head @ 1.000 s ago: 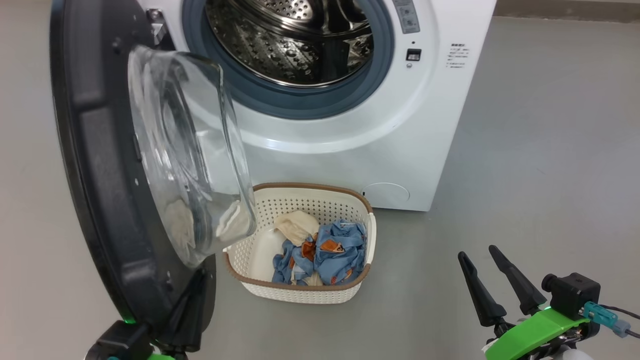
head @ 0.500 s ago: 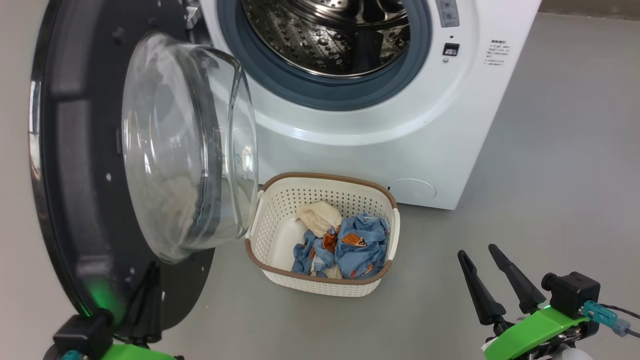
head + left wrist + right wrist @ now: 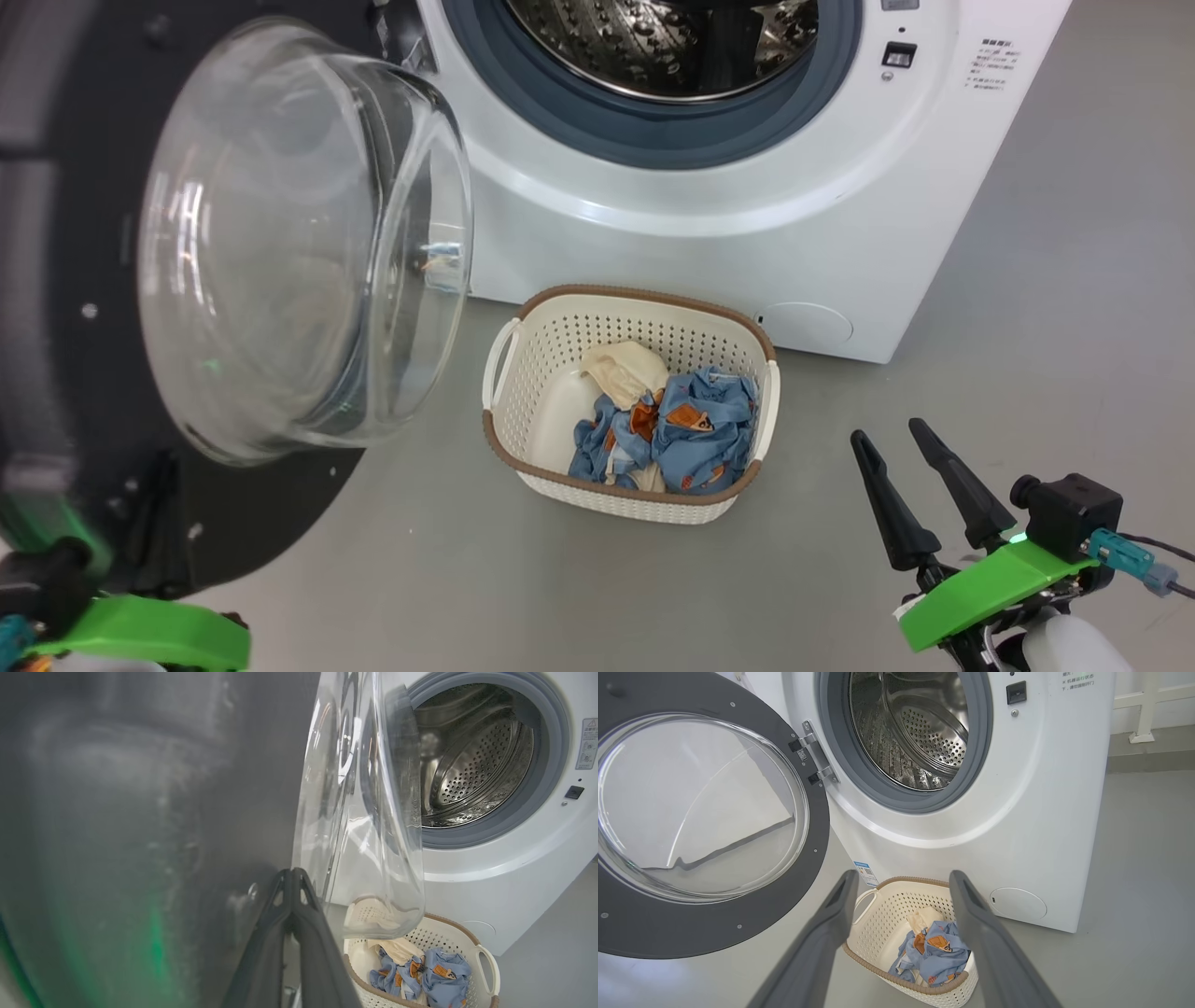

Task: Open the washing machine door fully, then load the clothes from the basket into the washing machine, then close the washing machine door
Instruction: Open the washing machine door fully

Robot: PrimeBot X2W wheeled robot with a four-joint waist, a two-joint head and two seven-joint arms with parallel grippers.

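Observation:
The washing machine (image 3: 709, 233) stands with its steel drum (image 3: 672, 47) exposed. The washing machine door (image 3: 56, 280) hangs wide open on the left, its glass bowl (image 3: 299, 243) bulging toward me. My left gripper (image 3: 166, 467) is shut, with its tips (image 3: 292, 873) at the door's dark inner face below the bowl. On the floor in front of the machine stands the basket (image 3: 523, 373), which holds the clothes (image 3: 691, 434), blue printed pieces and a cream one. My right gripper (image 3: 887, 431) is open and empty to the basket's right, and its wrist view frames the basket (image 3: 887, 905) between its fingers.
Grey floor (image 3: 1055, 308) stretches to the right of the machine and in front of the basket. The open door (image 3: 714, 933) takes up the room on the left, hinged (image 3: 815, 760) at the machine's left side. A white railing post (image 3: 1143, 709) stands behind the machine on the right.
The head view has shifted, so machine and basket sit further right and higher. The door has swung wider open, and the shut left gripper has gone with it. The right gripper stays open.

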